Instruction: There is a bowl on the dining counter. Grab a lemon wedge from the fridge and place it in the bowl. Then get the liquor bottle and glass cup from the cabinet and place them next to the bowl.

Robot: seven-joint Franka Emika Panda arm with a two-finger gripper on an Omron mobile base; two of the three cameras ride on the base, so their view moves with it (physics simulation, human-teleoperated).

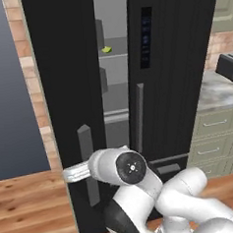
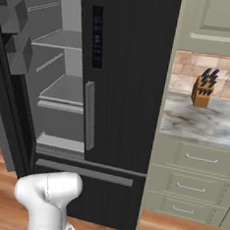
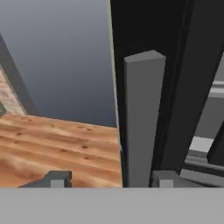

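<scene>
Lemon wedge (image 1: 106, 49) sits on an upper shelf inside the fridge (image 1: 179, 69), visible through the gap between the two doors, well above the gripper (image 3: 105, 180) and further in than it. Left fridge door (image 1: 65, 92) stands swung partly open; right door shut. In the hand view the gripper's two finger tips stand apart with the left door's grey handle (image 3: 142, 118) rising beyond them, a gap showing on either side, so the jaws read as open in front of the handle and not clamped on it. Arm reaches low toward that handle in the left base view. Judgement on progress: the fridge is opened far enough to expose the shelves, which is the first sub-step; the wedge is not yet picked. Left to do: reach in for the wedge, carry it to the bowl, then fetch bottle and cup from the cabinet. Very early in the task.
</scene>
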